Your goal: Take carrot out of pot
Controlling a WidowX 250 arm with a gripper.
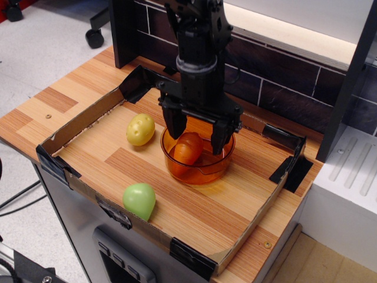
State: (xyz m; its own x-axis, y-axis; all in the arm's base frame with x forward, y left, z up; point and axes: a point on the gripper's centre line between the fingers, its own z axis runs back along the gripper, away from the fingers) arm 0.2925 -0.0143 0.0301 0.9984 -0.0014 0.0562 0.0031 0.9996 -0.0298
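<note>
Fingers [175, 125] spread wide over the pot [198, 171]; the carrot [187, 148] looks light, slick plastic, so pinch its fat middle.

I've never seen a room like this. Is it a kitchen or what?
Probably a robot lab set up as a pretend kitchen. The gripper hangs open over a plastic pot holding a toy carrot, on a wooden table fenced with cardboard, with a tiled wall behind.

carrot [188, 148] in pot [200, 170] mid-tray, gripper [197, 139] straddling it from above, potato [141, 130] left, rounded toy [139, 201] front-left
</note>
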